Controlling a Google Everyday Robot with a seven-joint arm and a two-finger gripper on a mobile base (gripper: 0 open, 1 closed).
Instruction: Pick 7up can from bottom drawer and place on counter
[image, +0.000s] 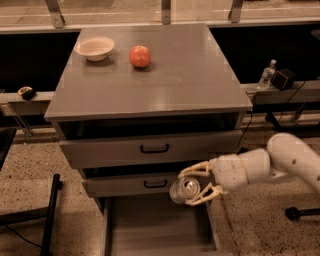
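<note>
My gripper (196, 183) reaches in from the right on a white arm and is shut on the 7up can (184, 190), its silver top facing the camera. The can hangs in front of the middle drawer, above the open bottom drawer (155, 227), a wide grey tray pulled out toward the camera. The counter (170, 75) is the broad grey top of the cabinet, well above and behind the can.
A cream bowl (94, 48) and a red-orange apple (140, 56) sit at the back left of the counter. Two upper drawers with black handles (154, 148) stand slightly open. A water bottle (267, 74) and a dark box stand on the right ledge.
</note>
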